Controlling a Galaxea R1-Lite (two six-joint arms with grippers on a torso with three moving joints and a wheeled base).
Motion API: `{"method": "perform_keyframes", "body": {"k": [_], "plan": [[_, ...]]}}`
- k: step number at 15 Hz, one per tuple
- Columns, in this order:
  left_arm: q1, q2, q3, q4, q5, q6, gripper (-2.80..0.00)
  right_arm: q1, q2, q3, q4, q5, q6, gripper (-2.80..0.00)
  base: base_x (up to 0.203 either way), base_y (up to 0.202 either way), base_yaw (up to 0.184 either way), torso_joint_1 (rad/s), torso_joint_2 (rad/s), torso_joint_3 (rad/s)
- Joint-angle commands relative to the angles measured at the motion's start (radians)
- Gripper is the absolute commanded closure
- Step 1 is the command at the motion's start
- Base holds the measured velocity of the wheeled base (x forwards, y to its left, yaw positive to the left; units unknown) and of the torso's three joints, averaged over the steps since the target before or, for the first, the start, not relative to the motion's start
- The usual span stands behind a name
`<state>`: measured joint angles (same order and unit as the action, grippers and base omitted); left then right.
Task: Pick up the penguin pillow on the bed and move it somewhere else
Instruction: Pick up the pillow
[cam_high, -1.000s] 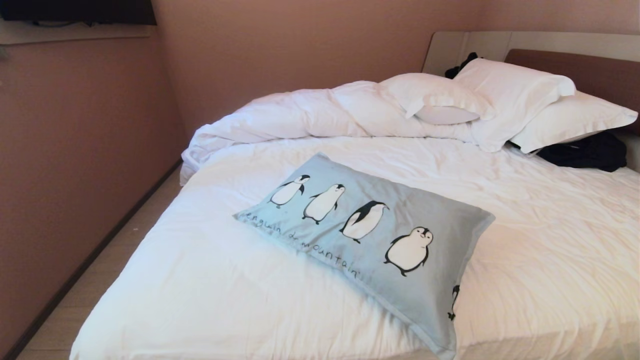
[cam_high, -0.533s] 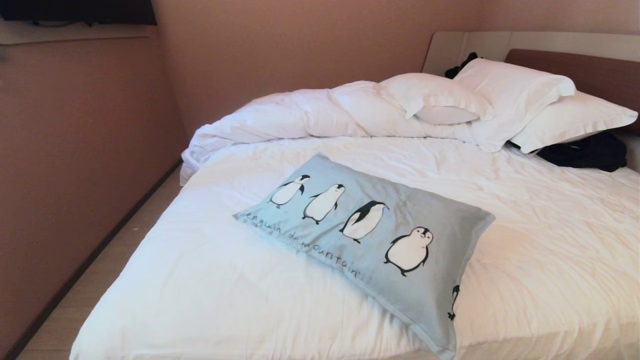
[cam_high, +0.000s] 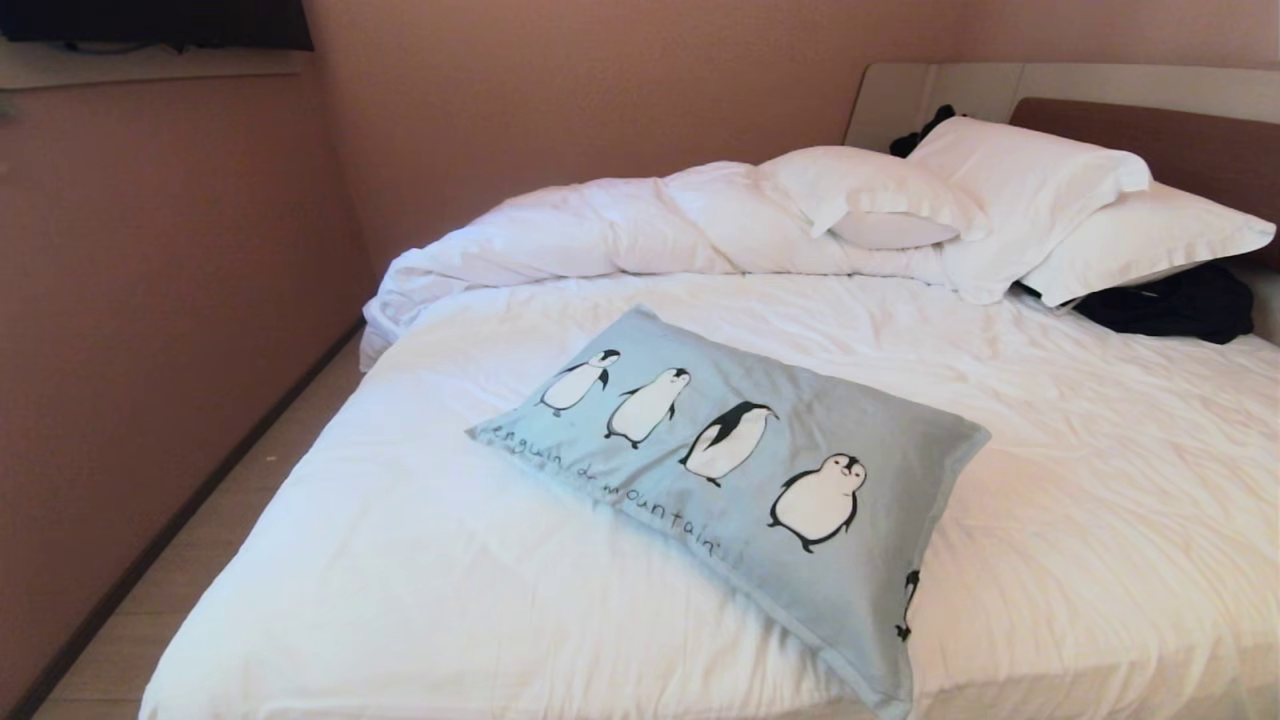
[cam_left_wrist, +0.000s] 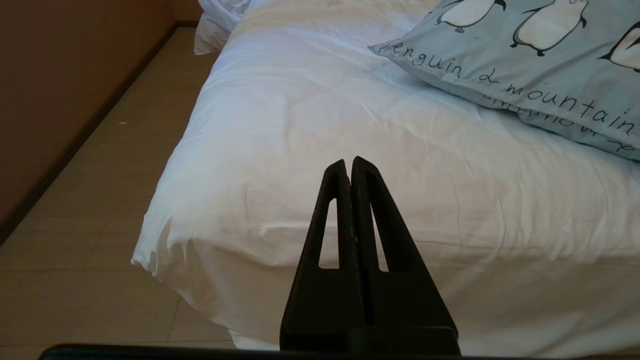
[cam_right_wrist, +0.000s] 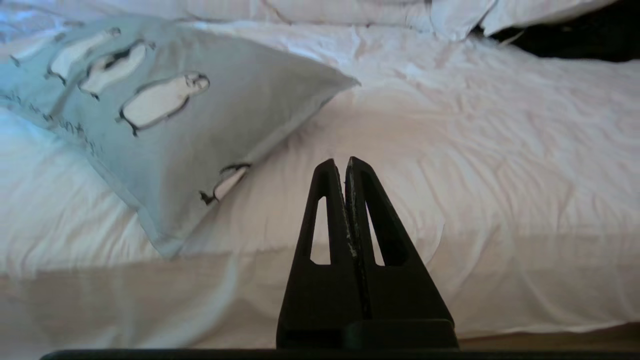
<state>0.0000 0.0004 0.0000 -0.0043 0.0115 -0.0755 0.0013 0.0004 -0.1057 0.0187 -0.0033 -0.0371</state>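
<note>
The light blue penguin pillow (cam_high: 740, 470) lies flat on the white sheet of the bed (cam_high: 420, 580), near the long edge closest to me, one corner reaching that edge. Neither arm shows in the head view. My left gripper (cam_left_wrist: 349, 162) is shut and empty, held about level just off the near long side of the bed (cam_left_wrist: 280, 150), with the penguin pillow (cam_left_wrist: 540, 60) well beyond it to one side. My right gripper (cam_right_wrist: 345, 164) is shut and empty too, short of the bed (cam_right_wrist: 500, 150) edge, and the penguin pillow (cam_right_wrist: 210, 130) lies close beside and ahead of it.
A bunched white duvet (cam_high: 620, 230) lies along the far long side, and plain white pillows (cam_high: 1020, 190) lie at the head end by the brown headboard (cam_high: 1180, 140). Dark clothing (cam_high: 1170, 305) lies beside the pillows. A pink wall (cam_high: 150, 300) and a strip of floor (cam_high: 200, 540) run along the bed's left side.
</note>
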Motion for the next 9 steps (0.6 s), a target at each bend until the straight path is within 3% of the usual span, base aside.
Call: {"method": "perform_keyframes", "body": {"k": [1,5,9], "plan": [[0.0,0.0,0.003,0.0,0.001,-0.001,0.0,0.0,0.001,-0.069,0.077,0.001,-0.002,0.0,0.0,0.0,0.0,0.0,0.0,0.0],[0.0,0.0,0.003,0.0,0.001,-0.001,0.0,0.0,0.127,-0.161,0.095,0.028,-0.005,0.0,0.0,0.0,0.0,0.0,0.0,0.0],[0.0,0.0,0.003,0.0,0.001,-0.001,0.0,0.02,0.519,-0.258,0.002,0.064,-0.002,0.0,0.0,0.0,0.0,0.0,0.0,0.0]]}}
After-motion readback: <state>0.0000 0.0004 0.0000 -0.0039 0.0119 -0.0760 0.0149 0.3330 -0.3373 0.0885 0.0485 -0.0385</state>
